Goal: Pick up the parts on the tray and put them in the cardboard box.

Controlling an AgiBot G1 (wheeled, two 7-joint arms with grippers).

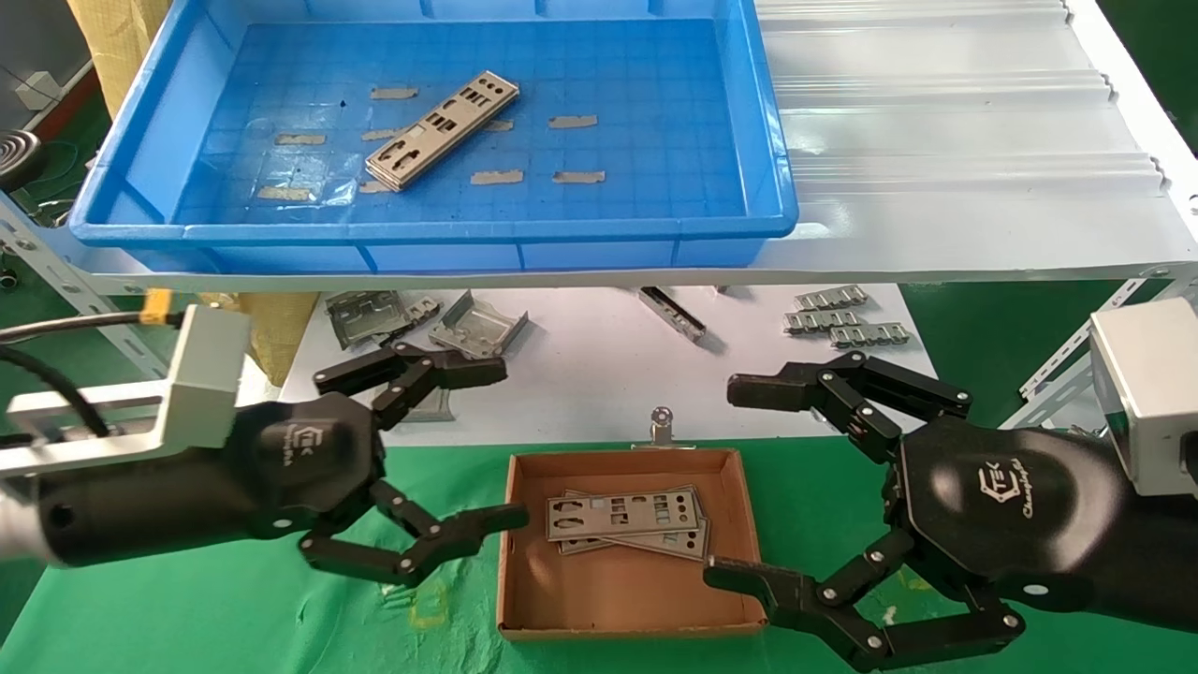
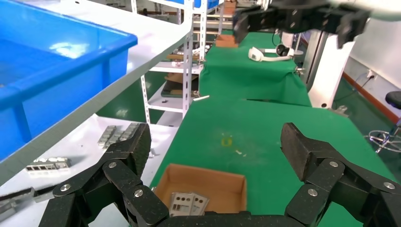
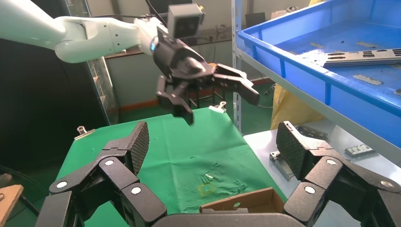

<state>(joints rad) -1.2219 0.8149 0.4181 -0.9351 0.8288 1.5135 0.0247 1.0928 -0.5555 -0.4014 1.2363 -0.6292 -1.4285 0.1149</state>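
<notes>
Blue tray [image 1: 140, 140]: sits up on the white shelf [image 1: 936, 140], toward the shelf's left end. Plates [image 1: 440, 129] remaining in it look like a small stack lying diagonally near the middle of the floor, among bits of tan tape [image 1: 573, 122].

Cardboard box [image 1: 510, 562]: down on the green bench [image 1: 187, 608], near its back edge, between the two arms. It already holds a couple of plates [image 1: 625, 520], overlapped and a bit skewed, lying flat toward the back half of the box.

Left end effector [image 1: 459, 449]: spread wide and holding nothing, hanging just beside the box's left wall, lower finger reaching over the rim toward the plates inside.

Right end effector [image 1: 758, 477]: also spread and empty, hovering at the box's right wall and front right corner.

Other stuff: folded grey brackets [image 1: 477, 328] and small ribbed strips [image 1: 842, 323] lie on the white sheet under the shelf. Not part of the job, leave them alone.

Step in hand, my read: both arms are free and low, so next is going back up for the stack in the tray.

How I'd do it:
- lift clear of the shelf's front edge before reaching in, the tray's front wall is right above the arms
- turn the wrist so the fingers close across the plate's narrow width, not its length
- these plates are thin and flat on a gridded floor, so catch an edge at the stack's end rather than pressing straight down
- only take the top one if the stack wants to slide

Risk: plates shifting or two coming up stuck together.
</notes>
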